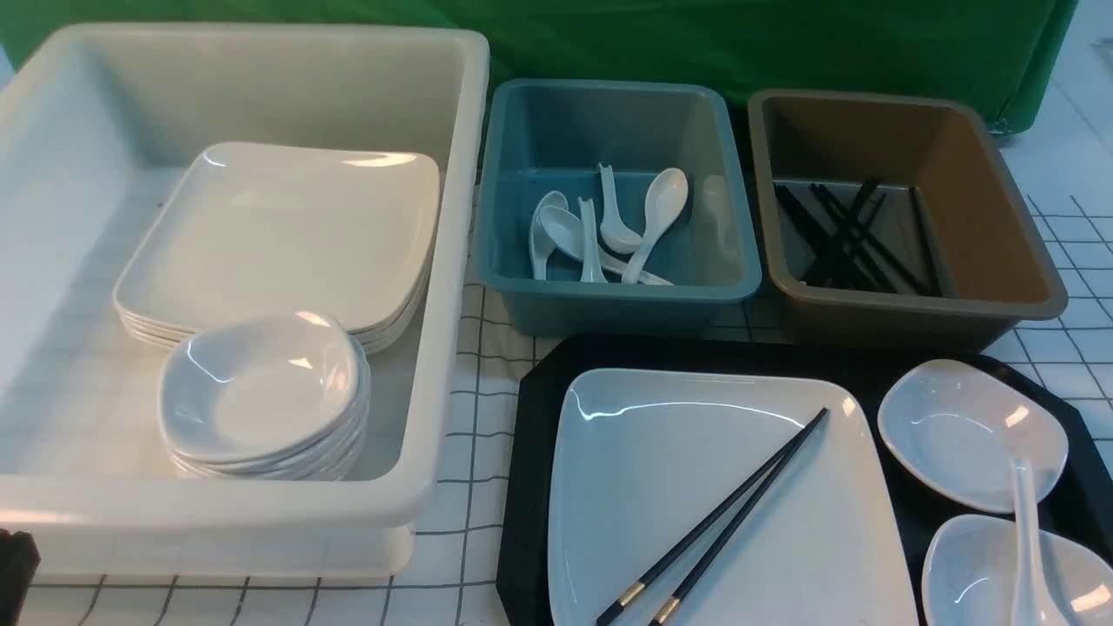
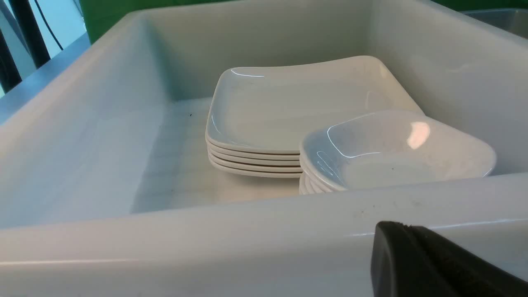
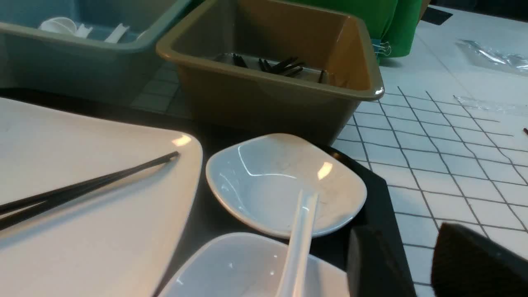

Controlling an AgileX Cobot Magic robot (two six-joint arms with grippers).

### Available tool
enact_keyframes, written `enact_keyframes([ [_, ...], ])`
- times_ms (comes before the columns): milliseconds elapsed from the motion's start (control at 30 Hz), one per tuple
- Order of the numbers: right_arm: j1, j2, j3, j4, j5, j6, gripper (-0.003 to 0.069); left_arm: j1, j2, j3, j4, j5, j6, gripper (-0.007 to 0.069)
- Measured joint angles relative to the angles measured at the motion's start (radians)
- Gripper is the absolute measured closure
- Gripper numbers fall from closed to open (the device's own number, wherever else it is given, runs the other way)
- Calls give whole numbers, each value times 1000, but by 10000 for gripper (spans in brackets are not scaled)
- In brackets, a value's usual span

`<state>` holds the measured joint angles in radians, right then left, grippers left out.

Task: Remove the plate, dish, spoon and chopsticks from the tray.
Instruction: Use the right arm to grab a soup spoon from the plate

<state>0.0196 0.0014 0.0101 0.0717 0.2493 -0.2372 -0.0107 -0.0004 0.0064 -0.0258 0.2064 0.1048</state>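
- Your right gripper (image 3: 406,233) gapes empty; left gripper (image 2: 412,255), you cannot tell.
- The chopsticks (image 1: 729,513) lie loose on the plate (image 1: 661,452), tips toward 1 o'clock; tilt it and they could slide off.

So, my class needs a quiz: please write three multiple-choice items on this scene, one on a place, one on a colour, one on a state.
1. Where does the pair of thin black chopsticks lie relative to the large glossy white square plate? A on it; B under it; C leaning on its rim.
2. What colour is the plastic bin holding the loose black chopsticks? A white; B blue; C brown.
3. How is the right hand? A open, empty; B shut, empty; C shut on something.
Answers: 1 A, they cross the plate's top face. 2 C, the dark sticks sit in the brown bin. 3 A, its fingers stand apart with nothing between.
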Motion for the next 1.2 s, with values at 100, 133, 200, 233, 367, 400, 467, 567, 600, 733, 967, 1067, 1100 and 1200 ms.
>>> enact_keyframes([
  [100, 0, 0, 0, 0, 0, 0, 417, 0, 0, 0, 0, 0, 0, 604],
  [133, 0, 0, 0, 0, 0, 0, 417, 0, 0, 0, 0, 0, 0, 604],
  [200, 0, 0, 0, 0, 0, 0, 417, 0, 0, 0, 0, 0, 0, 604],
  [233, 0, 0, 0, 0, 0, 0, 417, 0, 0, 0, 0, 0, 0, 604],
  [367, 0, 0, 0, 0, 0, 0, 417, 0, 0, 0, 0, 0, 0, 604],
  [400, 0, 0, 0, 0, 0, 0, 417, 0, 0, 0, 0, 0, 0, 604],
  [467, 0, 0, 0, 0, 0, 0, 417, 0, 0, 0, 0, 0, 0, 604],
  [567, 0, 0, 0, 0, 0, 0, 417, 0, 0, 0, 0, -1, 0, 604],
  [600, 0, 0, 0, 0, 0, 0, 417, 0, 0, 0, 0, -1, 0, 604],
  [733, 0, 0, 0, 0, 0, 0, 417, 0, 0, 0, 0, -1, 0, 604],
  [967, 0, 0, 0, 0, 0, 0, 417, 0, 0, 0, -139, -73, -26, 604],
  [1067, 0, 0, 1, 0, -6, 0, 417, 0, 0, 0, -283, -179, -78, 604],
  [1100, 0, 0, 1, 0, -7, 0, 417, 0, 0, 0, -327, -216, -96, 604],
  [1200, 0, 0, 1, 22, -26, 22, 417, 0, 0, 0, -409, -319, -164, 604],
])
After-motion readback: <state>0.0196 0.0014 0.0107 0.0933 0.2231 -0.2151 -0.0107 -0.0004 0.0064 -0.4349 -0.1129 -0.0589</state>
